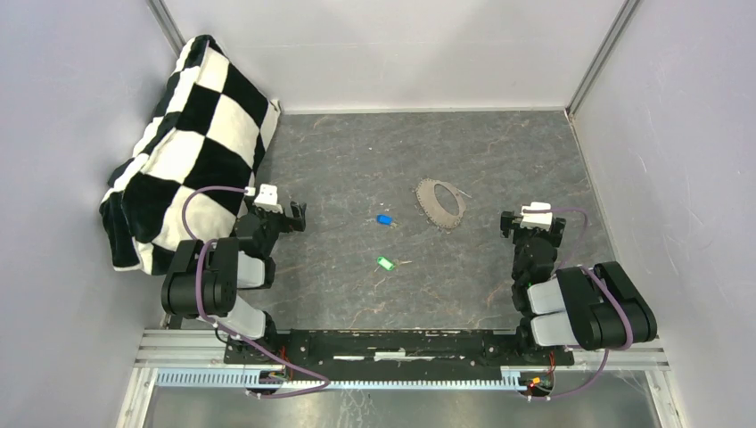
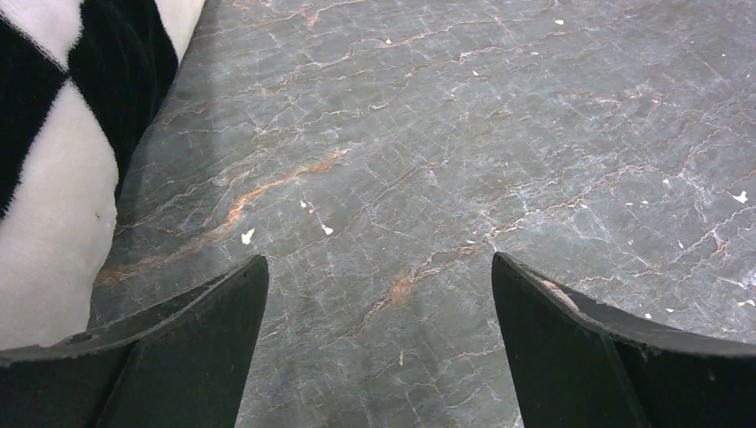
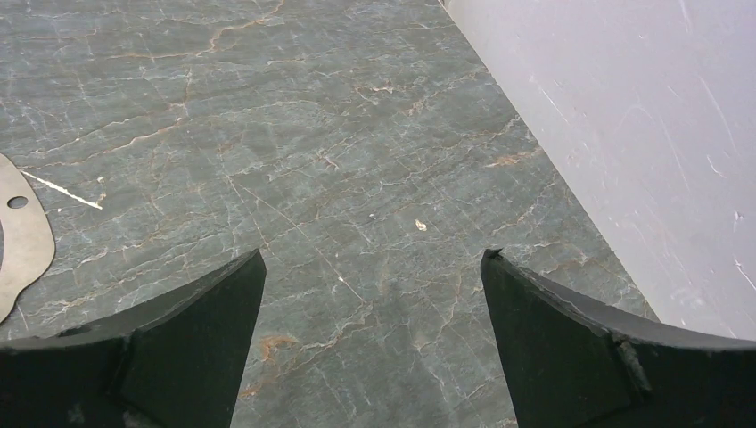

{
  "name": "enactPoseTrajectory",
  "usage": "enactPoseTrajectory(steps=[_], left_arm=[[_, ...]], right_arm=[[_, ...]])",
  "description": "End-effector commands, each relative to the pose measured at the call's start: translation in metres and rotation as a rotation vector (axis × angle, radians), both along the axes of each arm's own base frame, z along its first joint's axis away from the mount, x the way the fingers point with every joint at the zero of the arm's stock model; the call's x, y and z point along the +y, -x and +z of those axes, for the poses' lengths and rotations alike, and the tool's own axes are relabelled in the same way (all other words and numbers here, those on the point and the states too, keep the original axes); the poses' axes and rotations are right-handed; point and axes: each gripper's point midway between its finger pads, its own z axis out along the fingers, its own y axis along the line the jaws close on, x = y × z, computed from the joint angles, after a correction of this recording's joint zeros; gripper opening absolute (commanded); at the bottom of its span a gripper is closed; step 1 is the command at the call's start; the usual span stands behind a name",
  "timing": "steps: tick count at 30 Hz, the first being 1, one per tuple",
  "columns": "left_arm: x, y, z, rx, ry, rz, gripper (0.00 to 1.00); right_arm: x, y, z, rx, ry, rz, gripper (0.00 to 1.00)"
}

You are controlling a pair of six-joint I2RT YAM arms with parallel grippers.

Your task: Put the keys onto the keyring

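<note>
The keyring (image 1: 439, 203), a thin grey oval loop, lies on the dark stone tabletop right of centre. Its grey edge also shows at the left border of the right wrist view (image 3: 18, 236). The blue-headed key (image 1: 384, 219) lies to its left. The green-headed key (image 1: 385, 263) lies nearer the arms, below the blue one. My left gripper (image 1: 278, 210) (image 2: 379, 267) is open and empty, low over bare table, left of both keys. My right gripper (image 1: 531, 221) (image 3: 373, 259) is open and empty, right of the keyring. Neither wrist view shows the keys.
A black-and-white checkered cushion (image 1: 192, 143) leans in the back left corner, close beside my left arm; it also shows in the left wrist view (image 2: 53, 178). Pale walls (image 3: 642, 134) enclose the table on the left, back and right.
</note>
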Motion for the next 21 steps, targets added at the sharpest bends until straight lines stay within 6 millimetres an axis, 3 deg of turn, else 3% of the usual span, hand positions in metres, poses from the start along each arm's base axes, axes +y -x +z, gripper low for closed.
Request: enactPoseTrajectory(steps=[1, 7, 8, 10, 14, 17, 19, 21], left_arm=[[0.004, -0.003, 0.012, -0.042, 0.028, 0.025, 1.00], [0.004, -0.003, 0.012, -0.041, 0.028, 0.025, 1.00], [0.004, -0.002, 0.017, -0.060, 0.026, 0.029, 1.00], [0.011, -0.004, 0.023, -0.036, 0.050, 0.070, 1.00], [0.009, -0.024, 0.030, 0.172, 0.007, 0.031, 1.00], [0.003, -0.029, 0.030, 0.336, -0.014, -0.026, 1.00], [0.001, -0.029, 0.032, 0.401, -0.019, -0.045, 1.00], [0.001, -0.028, 0.035, 0.426, -0.022, -0.050, 1.00]], right_arm=[[-0.003, 0.022, -0.013, 0.024, 0.014, 0.002, 0.98], [-0.012, 0.027, -0.006, 0.001, 0.005, -0.069, 0.98], [-0.014, 0.023, -0.011, 0.054, 0.010, -0.101, 0.98], [-0.007, 0.000, 0.003, 0.103, -0.018, -0.097, 0.98], [0.018, -0.030, 0.048, -0.033, -0.336, -0.063, 0.98], [0.044, -0.054, 0.053, 0.065, -0.349, 0.056, 0.98], [0.077, -0.074, 0.051, 0.133, -0.362, 0.191, 0.98], [0.102, -0.094, 0.052, 0.188, -0.332, 0.220, 0.98]])
